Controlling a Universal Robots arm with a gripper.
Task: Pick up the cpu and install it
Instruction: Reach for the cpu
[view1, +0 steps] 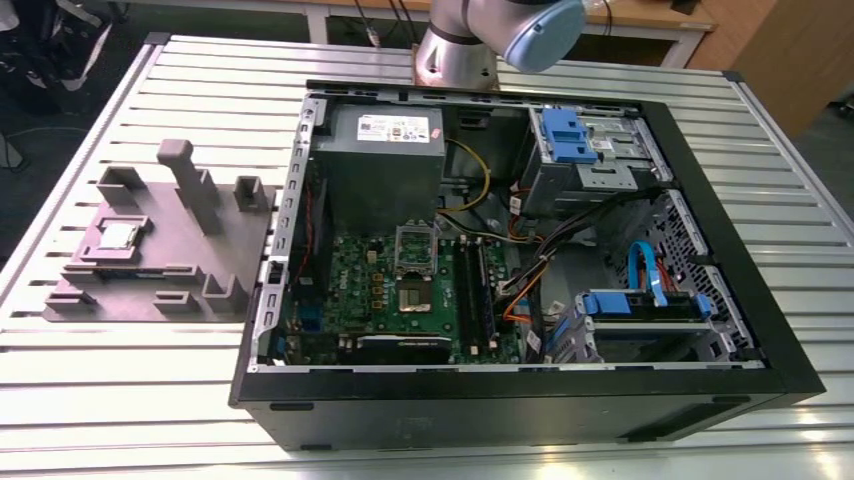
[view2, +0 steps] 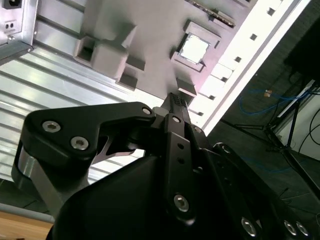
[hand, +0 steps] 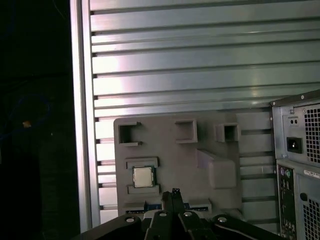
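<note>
On grey moulded fixture plate (view1: 147, 272) beside open black PC case (view1: 534, 405), small square silvery-grey cpu (hand: 143, 177) sits flat in its recess. Black gripper (hand: 173, 194) hangs above, fingers (view2: 178, 107) pinched together, holding nothing; chip lies just ahead of tips, slightly off-centre.

One cpu (hand: 143, 177) — one grey tray (hand: 172, 165) — one open computer box (view1: 534, 395), one green board (view1: 387, 290), one slatted table (view1: 134, 420), one gripper (hand: 173, 193).
</note>
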